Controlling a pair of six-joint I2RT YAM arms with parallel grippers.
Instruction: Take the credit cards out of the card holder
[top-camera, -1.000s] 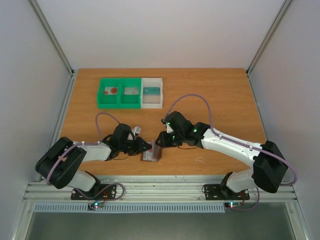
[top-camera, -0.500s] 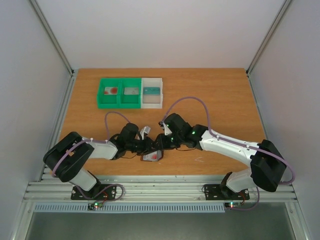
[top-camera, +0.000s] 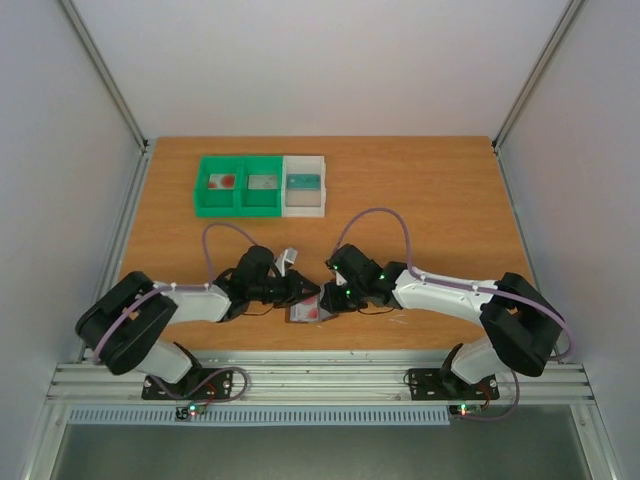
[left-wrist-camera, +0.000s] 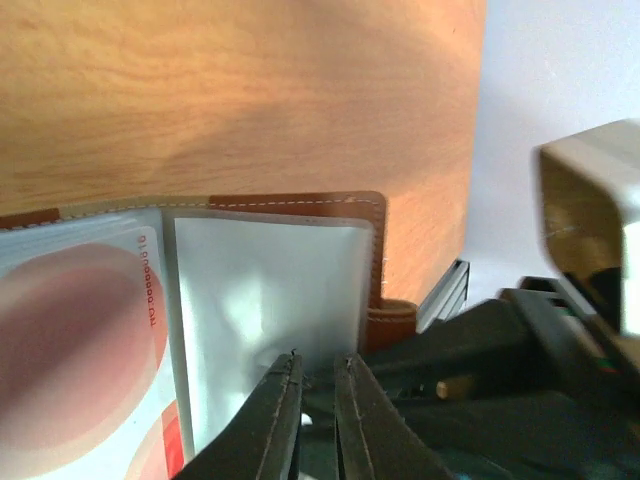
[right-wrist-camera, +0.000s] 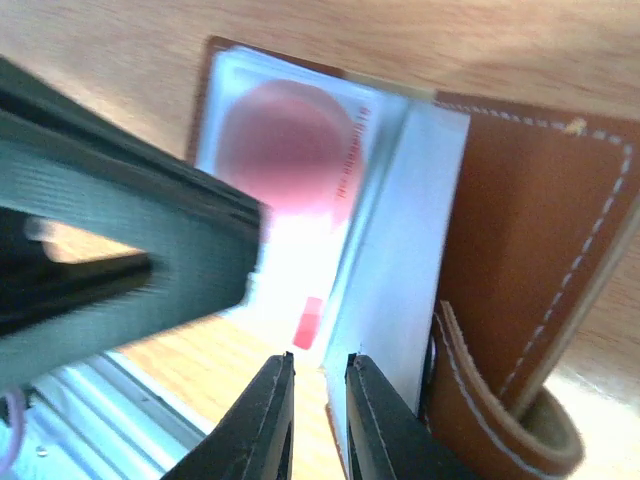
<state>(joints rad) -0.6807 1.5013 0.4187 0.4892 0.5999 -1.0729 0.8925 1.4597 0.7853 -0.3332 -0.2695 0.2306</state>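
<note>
Wooden bench (top-camera: 450, 200), near edge: card holder (top-camera: 305, 311) open between left end effector (left-wrist-camera: 318, 362) and right end effector (right-wrist-camera: 318, 365), both nearly closed, grip unclear. Pin leather; draw red-marked credit card (right-wrist-camera: 290, 160) out flat.

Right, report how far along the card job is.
Done: the card holder is spread open. In hand: the left gripper and right gripper both sit with narrow jaws at its clear sleeves; whether either grips is unclear. Left: the red-printed card sits inside its sleeve, and no card lies beside the holder.
</note>
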